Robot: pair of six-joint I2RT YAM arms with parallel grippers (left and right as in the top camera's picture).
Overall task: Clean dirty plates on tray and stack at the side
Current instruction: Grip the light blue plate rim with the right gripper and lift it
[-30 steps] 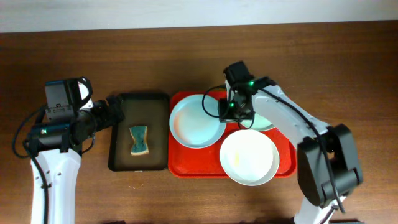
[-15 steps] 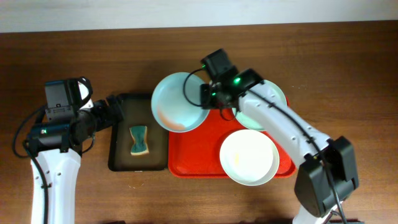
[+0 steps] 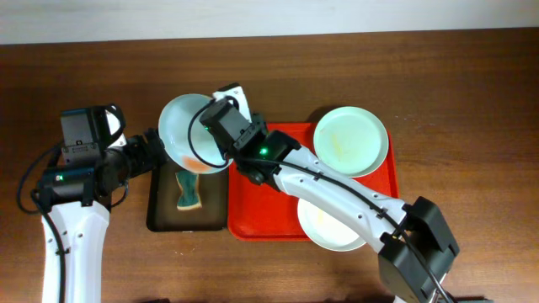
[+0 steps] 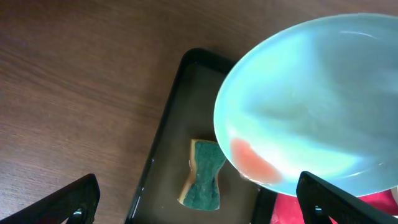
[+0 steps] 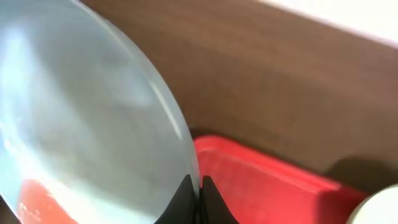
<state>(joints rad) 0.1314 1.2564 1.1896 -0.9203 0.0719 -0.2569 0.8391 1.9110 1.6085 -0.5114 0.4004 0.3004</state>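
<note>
My right gripper (image 3: 221, 133) is shut on the rim of the pale blue plate (image 3: 184, 130) and holds it tilted in the air over the black tray. The plate fills the left part of the right wrist view (image 5: 81, 118), pinched at the jaws (image 5: 196, 193), and shows in the left wrist view (image 4: 317, 106). The pale green plate (image 3: 351, 140) lies at the red tray's (image 3: 269, 210) far right corner. The white plate (image 3: 324, 229) lies at its near edge, partly under my right arm. My left gripper (image 4: 199, 199) is open and empty above the black tray; it sits beside that tray's left end in the overhead view (image 3: 152, 151).
A narrow black tray (image 3: 162, 217) lies left of the red tray and holds a green and yellow sponge (image 3: 189, 192), which also shows in the left wrist view (image 4: 204, 175). The wooden table (image 3: 472, 84) runs to a pale wall at the back.
My right gripper lifted the pale blue plate off the red tray and carried it left, over the black tray. The green plate is now uncovered. The left arm has not moved.
</note>
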